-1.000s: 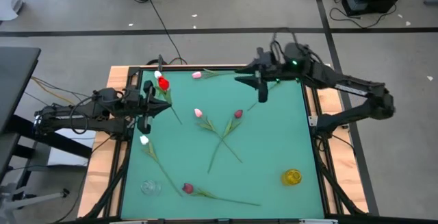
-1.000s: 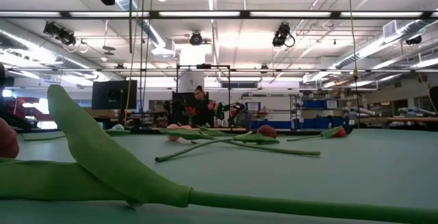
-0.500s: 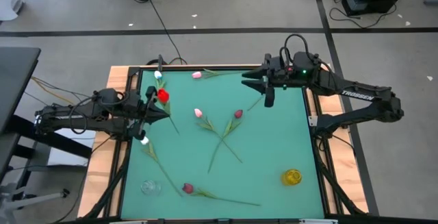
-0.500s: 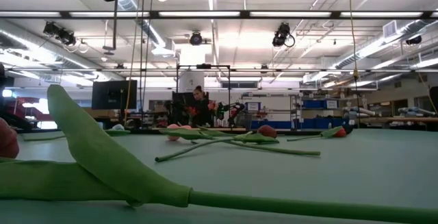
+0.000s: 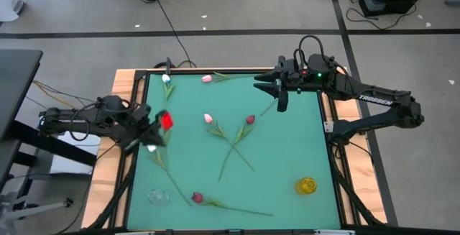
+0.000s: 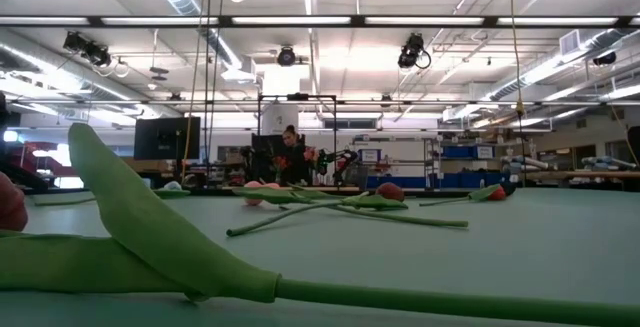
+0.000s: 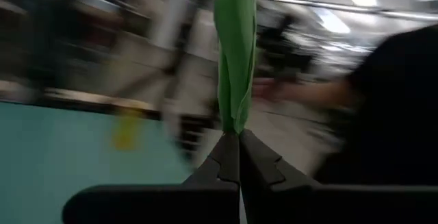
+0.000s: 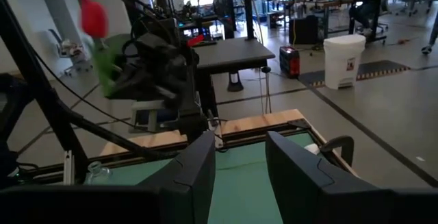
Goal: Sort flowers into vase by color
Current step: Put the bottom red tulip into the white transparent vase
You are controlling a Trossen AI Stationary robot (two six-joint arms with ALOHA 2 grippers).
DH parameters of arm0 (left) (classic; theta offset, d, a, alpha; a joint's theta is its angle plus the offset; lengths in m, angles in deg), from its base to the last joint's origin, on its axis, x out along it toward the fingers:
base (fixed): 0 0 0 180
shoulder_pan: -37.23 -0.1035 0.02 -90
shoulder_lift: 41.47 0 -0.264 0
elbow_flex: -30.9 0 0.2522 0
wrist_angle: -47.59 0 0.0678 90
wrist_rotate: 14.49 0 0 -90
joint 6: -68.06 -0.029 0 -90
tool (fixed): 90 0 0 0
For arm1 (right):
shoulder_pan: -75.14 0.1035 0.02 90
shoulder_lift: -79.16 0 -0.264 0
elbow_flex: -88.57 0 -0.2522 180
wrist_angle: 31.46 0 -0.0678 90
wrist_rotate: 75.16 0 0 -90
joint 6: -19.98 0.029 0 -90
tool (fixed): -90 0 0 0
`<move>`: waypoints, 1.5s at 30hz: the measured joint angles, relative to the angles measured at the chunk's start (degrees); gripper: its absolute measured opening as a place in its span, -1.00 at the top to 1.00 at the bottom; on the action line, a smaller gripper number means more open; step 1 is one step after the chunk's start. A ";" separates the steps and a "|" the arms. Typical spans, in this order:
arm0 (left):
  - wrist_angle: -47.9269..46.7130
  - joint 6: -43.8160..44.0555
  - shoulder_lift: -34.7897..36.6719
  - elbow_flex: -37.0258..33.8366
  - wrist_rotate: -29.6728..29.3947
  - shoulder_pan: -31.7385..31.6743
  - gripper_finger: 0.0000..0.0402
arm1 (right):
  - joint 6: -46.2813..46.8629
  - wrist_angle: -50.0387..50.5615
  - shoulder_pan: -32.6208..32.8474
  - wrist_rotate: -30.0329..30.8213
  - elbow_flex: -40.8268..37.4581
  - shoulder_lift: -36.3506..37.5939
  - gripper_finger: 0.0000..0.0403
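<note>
High view: left gripper at the mat's left edge, jaws clamped on the green stem of a red tulip, head up beside the fingers; left wrist view confirms the fingers pinched together on a stem. Right gripper hangs over the far right of the green mat, jaws parted, nothing between them. Other flowers lie loose mid-mat; a clear vase stands near-left, a yellow vase near-right

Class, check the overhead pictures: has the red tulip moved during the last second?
Yes. The left gripper carried the red tulip away from the table's far edge.
</note>
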 joint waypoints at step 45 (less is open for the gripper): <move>-5.32 -27.43 -0.58 -0.07 -4.59 36.11 1.00 | 0.02 0.02 0.00 -0.02 0.00 -0.04 0.32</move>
